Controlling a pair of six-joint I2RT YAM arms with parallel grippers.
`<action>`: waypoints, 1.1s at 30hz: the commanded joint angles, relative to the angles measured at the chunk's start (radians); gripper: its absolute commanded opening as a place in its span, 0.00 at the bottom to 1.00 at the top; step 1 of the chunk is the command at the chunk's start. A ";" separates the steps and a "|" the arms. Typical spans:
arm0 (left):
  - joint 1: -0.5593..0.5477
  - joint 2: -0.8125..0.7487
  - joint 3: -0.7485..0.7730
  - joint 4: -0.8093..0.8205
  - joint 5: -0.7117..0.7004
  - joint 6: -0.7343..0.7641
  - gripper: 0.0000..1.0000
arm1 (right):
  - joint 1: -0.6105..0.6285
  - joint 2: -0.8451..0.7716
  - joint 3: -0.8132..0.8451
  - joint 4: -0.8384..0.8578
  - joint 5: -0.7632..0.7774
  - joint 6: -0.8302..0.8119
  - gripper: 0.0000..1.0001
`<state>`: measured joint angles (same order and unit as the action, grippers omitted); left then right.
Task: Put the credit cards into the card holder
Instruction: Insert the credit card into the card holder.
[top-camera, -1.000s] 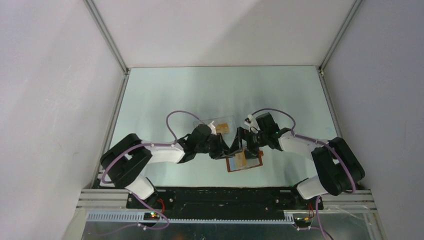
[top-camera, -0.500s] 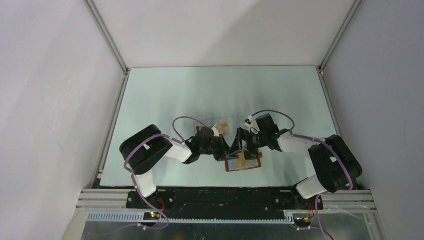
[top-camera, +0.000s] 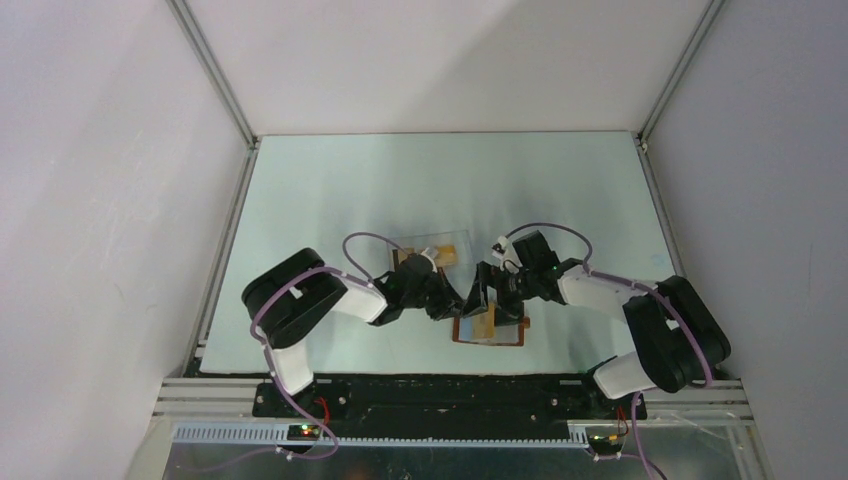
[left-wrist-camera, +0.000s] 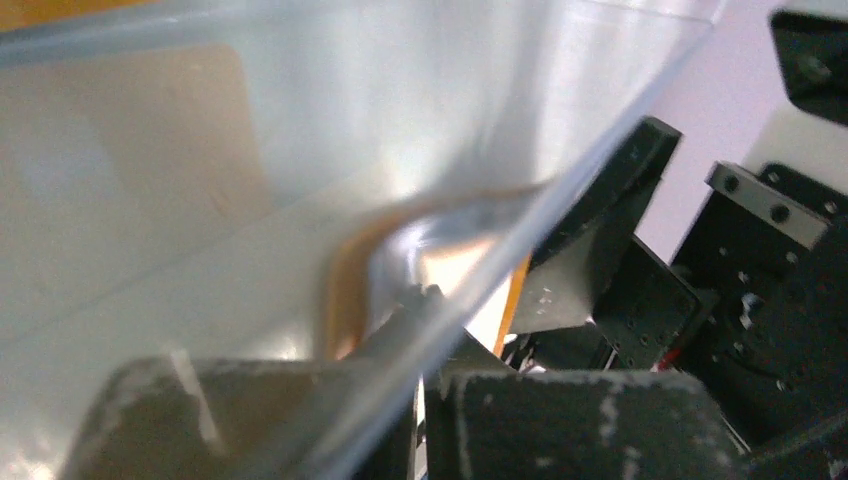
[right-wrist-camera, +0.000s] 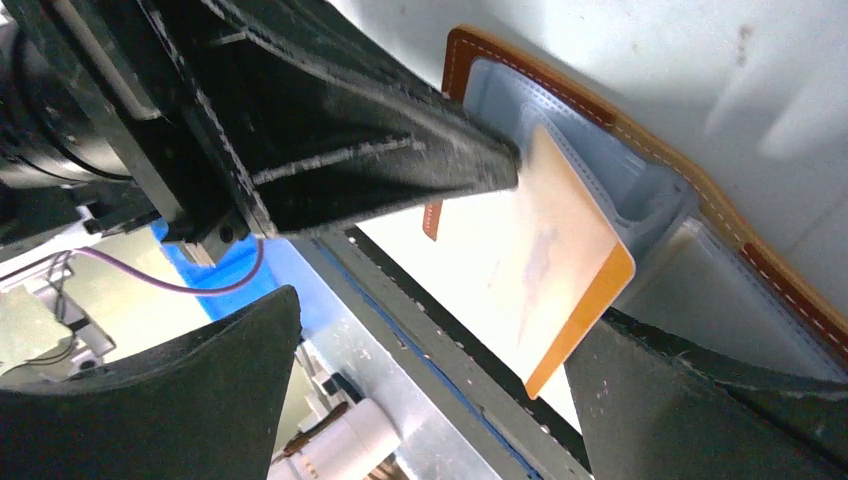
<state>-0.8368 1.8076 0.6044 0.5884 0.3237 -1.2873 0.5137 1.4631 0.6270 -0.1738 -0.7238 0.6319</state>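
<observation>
The brown leather card holder (top-camera: 513, 339) lies open near the table's front edge, its grey-blue pockets up; it also shows in the right wrist view (right-wrist-camera: 600, 115). An orange credit card (right-wrist-camera: 560, 250) stands tilted with one edge in a grey-blue pocket (right-wrist-camera: 640, 200); it also shows in the top view (top-camera: 483, 325). My left gripper (top-camera: 458, 303) is shut on the card's upper edge, one of its fingers (right-wrist-camera: 400, 170) on the card. My right gripper (right-wrist-camera: 430, 400) is open, its jaws either side of the card above the holder (top-camera: 490, 303). In the left wrist view the card's orange edge (left-wrist-camera: 515, 295) shows past the left gripper (left-wrist-camera: 432, 300).
A clear plastic box (top-camera: 432, 250) holding another orange card (top-camera: 447, 256) lies just behind the left gripper and fills most of the left wrist view (left-wrist-camera: 300, 150). The enclosure walls (top-camera: 120, 200) and the metal frame rail (top-camera: 460, 385) border the table.
The left arm has lowered its gripper. Both grippers and the card have shifted slightly toward the near edge, and the card sits lower in the holder's pocket.
</observation>
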 joint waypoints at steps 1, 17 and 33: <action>0.001 0.001 0.046 -0.370 -0.111 0.026 0.00 | 0.003 -0.058 0.034 -0.111 0.079 -0.067 0.99; -0.015 -0.079 0.142 -0.469 -0.099 0.132 0.01 | 0.036 -0.089 0.165 -0.374 0.275 -0.190 0.90; 0.037 -0.297 0.112 -0.713 -0.144 0.230 0.36 | 0.034 0.032 0.165 -0.256 0.201 -0.140 0.32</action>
<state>-0.8253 1.5253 0.7414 -0.0490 0.2043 -1.0946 0.5457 1.4528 0.7631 -0.4992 -0.4854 0.4698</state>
